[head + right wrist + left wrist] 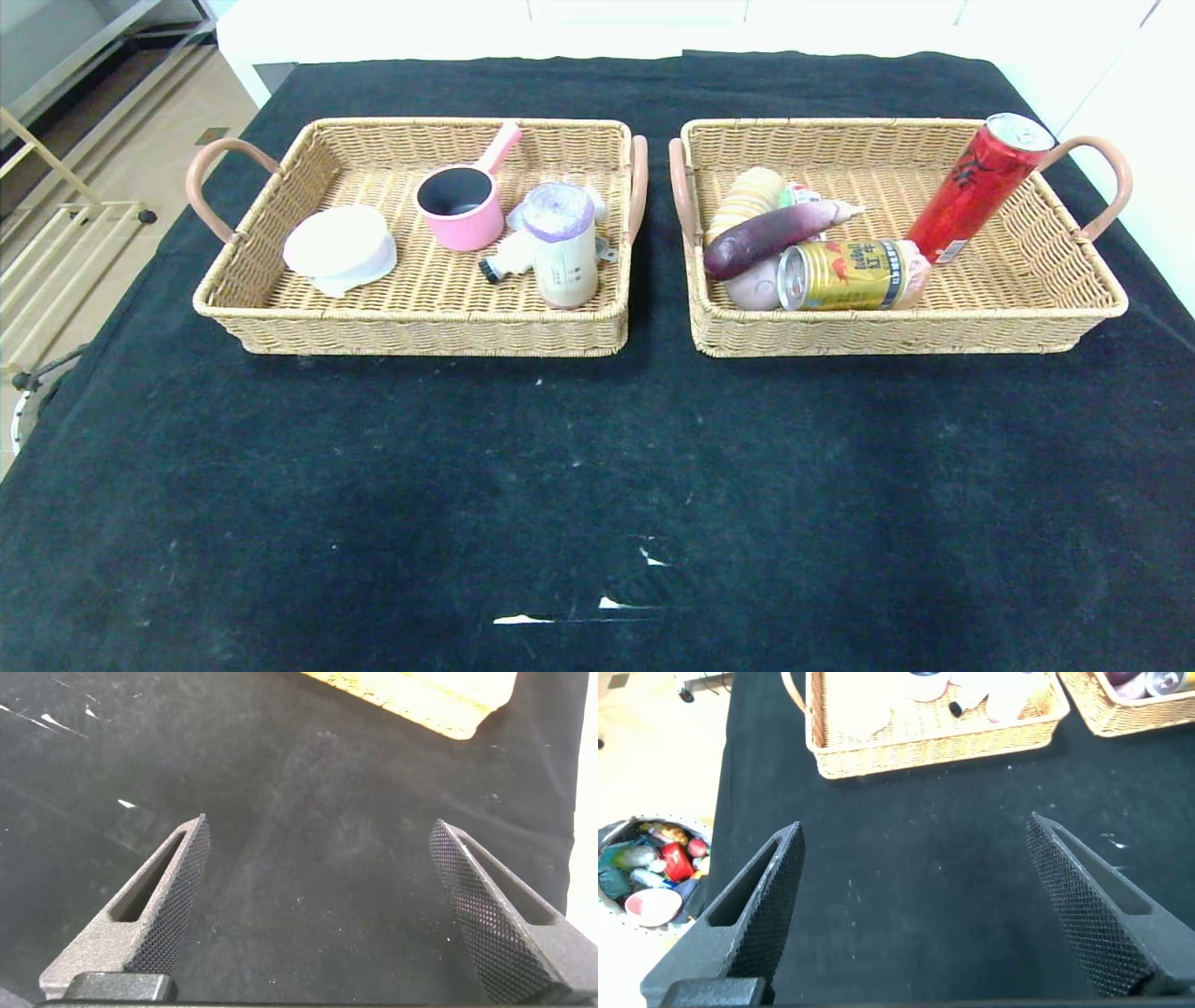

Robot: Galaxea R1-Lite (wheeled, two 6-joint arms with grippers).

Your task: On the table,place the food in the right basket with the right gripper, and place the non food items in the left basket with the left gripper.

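Red can [980,187] leans toward right basket's [1074,322] far-right corner; gold can [854,275] lies crosswise; left gripper [915,905] and right gripper [322,905] hang spread, empty, over table [597,467].

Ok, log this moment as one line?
table: bare between baskets and robot | left basket: roll, brush, pink pan | right basket: cans, eggplant, potato | left hand: open, empty | right hand: open, empty

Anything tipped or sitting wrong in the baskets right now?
Yes: the red can in the right basket leans tilted against the far right rim instead of standing flat, and the gold can lies on its side.
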